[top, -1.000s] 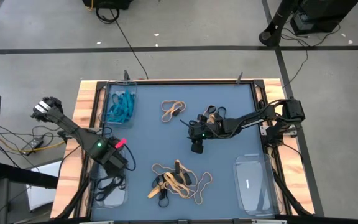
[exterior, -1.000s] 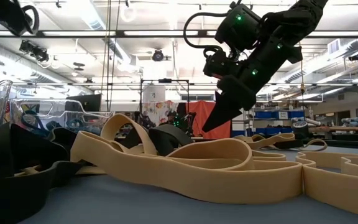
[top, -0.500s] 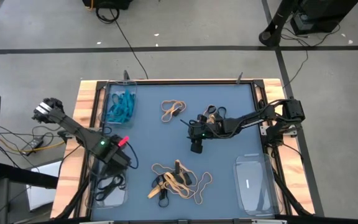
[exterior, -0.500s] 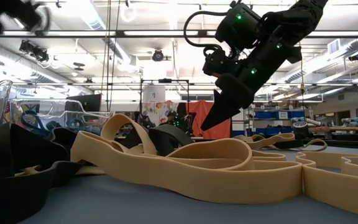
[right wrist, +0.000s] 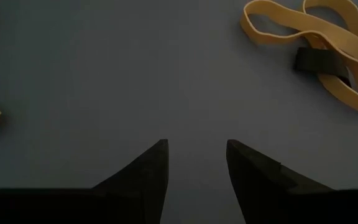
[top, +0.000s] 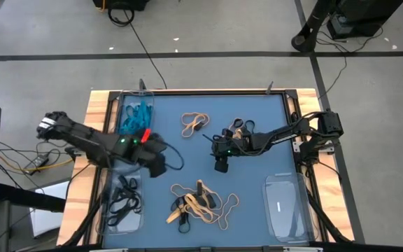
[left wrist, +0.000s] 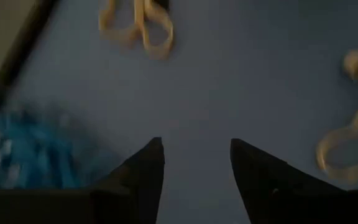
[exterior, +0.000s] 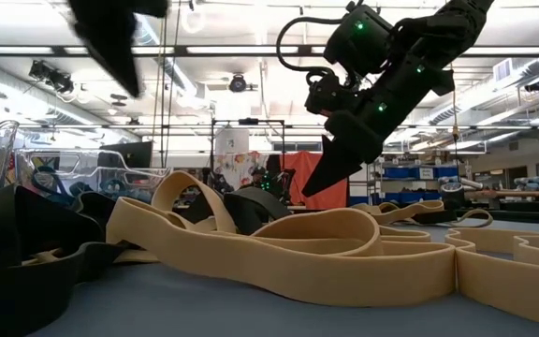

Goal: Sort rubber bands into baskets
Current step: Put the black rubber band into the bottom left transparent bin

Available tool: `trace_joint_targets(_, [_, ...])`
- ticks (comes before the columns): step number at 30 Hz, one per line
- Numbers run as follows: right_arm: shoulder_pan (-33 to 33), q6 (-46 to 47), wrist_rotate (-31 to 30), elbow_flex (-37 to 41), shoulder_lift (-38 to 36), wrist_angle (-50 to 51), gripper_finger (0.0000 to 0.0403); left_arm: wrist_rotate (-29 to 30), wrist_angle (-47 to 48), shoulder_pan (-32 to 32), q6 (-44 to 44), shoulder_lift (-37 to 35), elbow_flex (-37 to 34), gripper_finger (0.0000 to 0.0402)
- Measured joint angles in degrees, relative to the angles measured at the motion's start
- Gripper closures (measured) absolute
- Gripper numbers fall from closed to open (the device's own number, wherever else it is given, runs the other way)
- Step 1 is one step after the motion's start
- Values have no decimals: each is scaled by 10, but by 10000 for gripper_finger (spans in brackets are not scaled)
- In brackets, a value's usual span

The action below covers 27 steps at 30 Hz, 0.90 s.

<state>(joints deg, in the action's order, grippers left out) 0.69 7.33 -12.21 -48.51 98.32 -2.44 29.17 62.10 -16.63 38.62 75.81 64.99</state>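
Left claw (top: 158, 166) released, empty, left-center of high view, beside black-band basket (top: 122, 225) at lower left. Right claw (top: 221, 165) released, mid-frame over bare surface (top: 257, 203). Tan rubber bands (top: 201, 203) lower center, unsorted.

In the left wrist view the teal bands (left wrist: 27, 149) are blurred into a blue smear, so that single loops cannot be told apart, and the tan loop (left wrist: 347, 146) is cut off by the picture's edge. In the low view the left hand (exterior: 110, 42) is seen only as a dark smeared shape cut off at the top edge, its fingers not to be made out, and the tan band (exterior: 517, 271) is cut off at the right edge. In the high view the near left basket (top: 122, 210) is partly hidden under the left arm, the black bands (top: 124, 203) in it are too small to be counted, and the near right basket (top: 285, 206) is wholly inside the picture.
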Motion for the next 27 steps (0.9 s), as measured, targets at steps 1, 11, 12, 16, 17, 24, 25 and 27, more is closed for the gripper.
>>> trace_joint_targets(1, [0, 0, 0, 0, 0, 1, 229, 19, -45, 15, -32, 0, -14, 215])
trace_joint_targets(11, [3, -7, 5, 0, 0, 21, 229, -23, -651, 164, -279, 15, -187, 215])
trace_joint_targets(12, [3, -7, 4, 0, 0, 25, 229, -35, -680, 179, -279, 20, -198, 215])
trace_joint_targets(16, [3, -9, 0, 0, 0, 36, 229, -56, -737, 221, -272, 59, -222, 215])
trace_joint_targets(17, [3, -9, -1, 0, 0, 37, 229, -65, -741, 229, -270, 73, -223, 215])
trace_joint_targets(24, [3, -9, -2, 0, 0, 49, 229, -114, -794, 253, -261, 187, -198, 215])
trace_joint_targets(25, [3, -8, -3, 0, 0, 49, 229, -114, -794, 254, -259, 202, -190, 215])
trace_joint_targets(27, [3, -5, -3, 0, 0, 52, 229, -115, -789, 257, -250, 226, -177, 215])
